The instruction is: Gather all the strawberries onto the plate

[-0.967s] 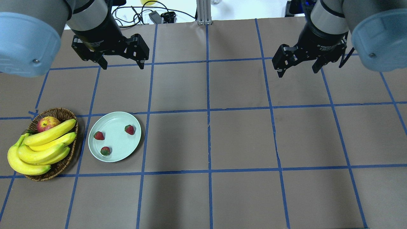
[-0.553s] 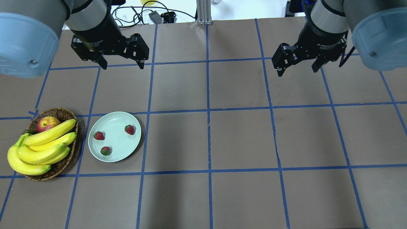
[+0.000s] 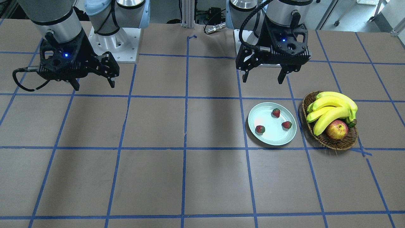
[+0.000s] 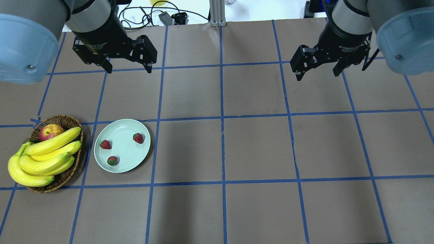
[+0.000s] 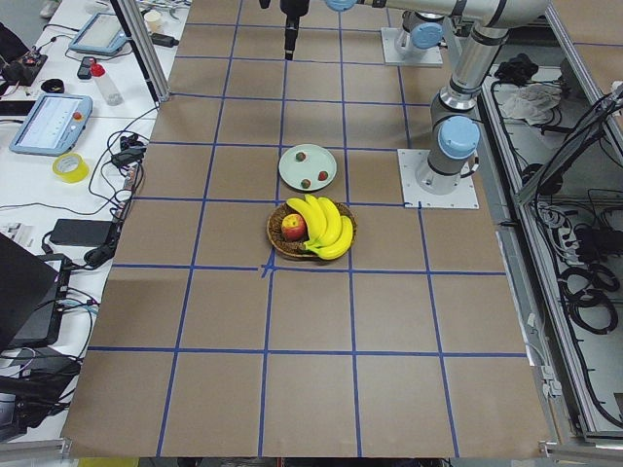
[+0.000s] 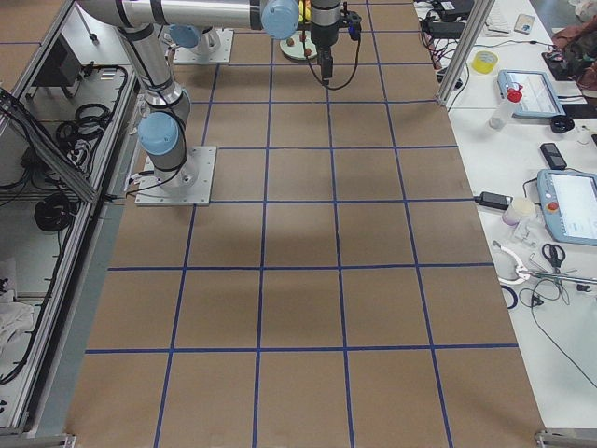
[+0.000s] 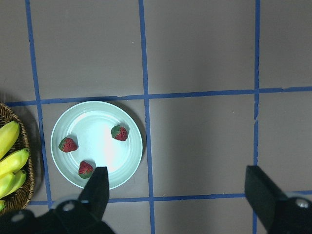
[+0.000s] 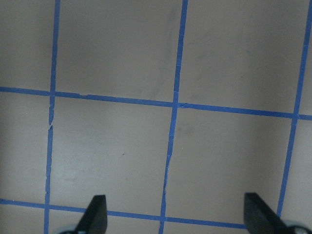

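Edges black left end effector (image 4: 129, 70) slightly upward since a second ago, spread; holds black right end effector (image 4: 317, 77) spread, white lettering (image 4: 351, 50) unreadable. Shows three red strawberries (image 4: 105, 144) on round mint-green plate (image 4: 123, 150), blue-taped brown bench (image 4: 257, 142).

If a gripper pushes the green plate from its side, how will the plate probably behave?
The plate looks glossy and rigid, so it would probably slide flat rather than bend. Its rim is low, so it seems unlikely to tip. The three strawberries lie loose on it and might roll.
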Available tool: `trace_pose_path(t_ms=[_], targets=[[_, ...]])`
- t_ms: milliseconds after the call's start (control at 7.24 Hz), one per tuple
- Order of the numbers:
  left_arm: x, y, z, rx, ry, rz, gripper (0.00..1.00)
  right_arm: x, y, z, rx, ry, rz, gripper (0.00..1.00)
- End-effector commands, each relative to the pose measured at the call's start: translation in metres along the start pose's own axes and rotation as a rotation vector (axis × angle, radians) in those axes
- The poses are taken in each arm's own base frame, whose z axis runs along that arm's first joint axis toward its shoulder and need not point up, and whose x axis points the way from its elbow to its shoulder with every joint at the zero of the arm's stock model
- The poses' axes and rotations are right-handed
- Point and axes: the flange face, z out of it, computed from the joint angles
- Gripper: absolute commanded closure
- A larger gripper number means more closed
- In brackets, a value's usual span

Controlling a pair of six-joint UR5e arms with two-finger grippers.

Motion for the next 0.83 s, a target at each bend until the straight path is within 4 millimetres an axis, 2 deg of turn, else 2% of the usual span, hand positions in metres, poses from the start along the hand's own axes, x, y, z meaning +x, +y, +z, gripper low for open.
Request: trace_pose_path(t_ms=[0, 691], targets=[[-0.0037, 0.0003, -0.0028, 0.005, -0.004, -0.003, 0.00, 0.0006, -0.0002, -0.0007, 0.001, 0.000, 0.001, 0.00], [-0.0034, 0.0007, -0.0022, 0.003, -0.009, 0.000, 0.00, 0.0010, 0.0003, -0.0002, -0.004, 0.004, 0.001, 0.00]])
